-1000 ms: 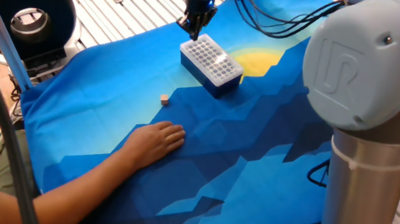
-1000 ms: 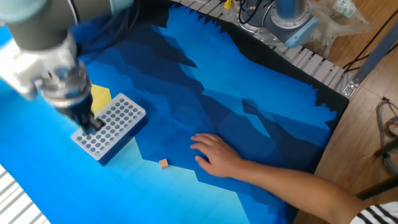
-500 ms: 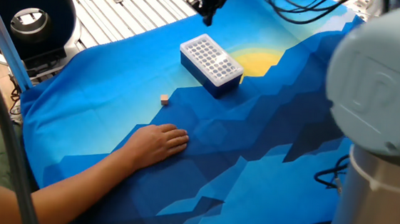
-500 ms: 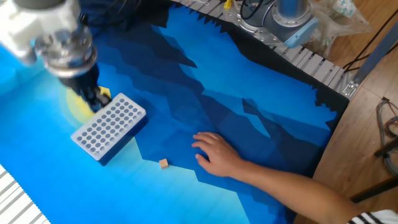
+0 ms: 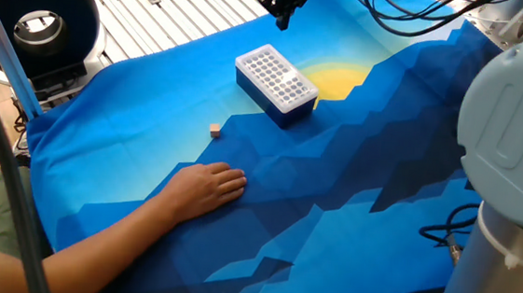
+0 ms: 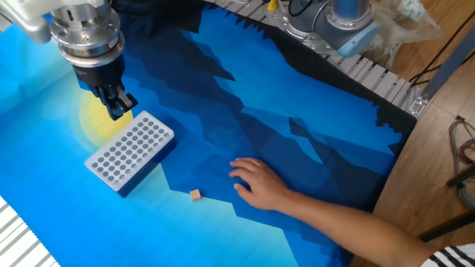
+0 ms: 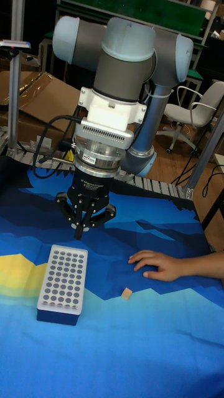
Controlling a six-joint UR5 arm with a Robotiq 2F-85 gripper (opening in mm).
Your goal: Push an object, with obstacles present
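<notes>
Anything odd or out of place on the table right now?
Yes: a person's bare hand rests flat on the blue cloth, close to the tiny tan wooden cube. The blue-sided box with a holed white top sits upright. The gripper hangs above the cloth.

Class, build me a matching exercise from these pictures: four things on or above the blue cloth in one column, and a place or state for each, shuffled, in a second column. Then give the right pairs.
Things
1. gripper
2. wooden cube
3. box
4. person's hand

Places or states
A. lies flat on the cloth, palm down
B. hangs in the air, fingers together, holding nothing
C. sits on the cloth between the hand and the box
D. white top with a grid of round holes, dark blue sides

Pairs: 1-B, 2-C, 3-D, 4-A
</notes>
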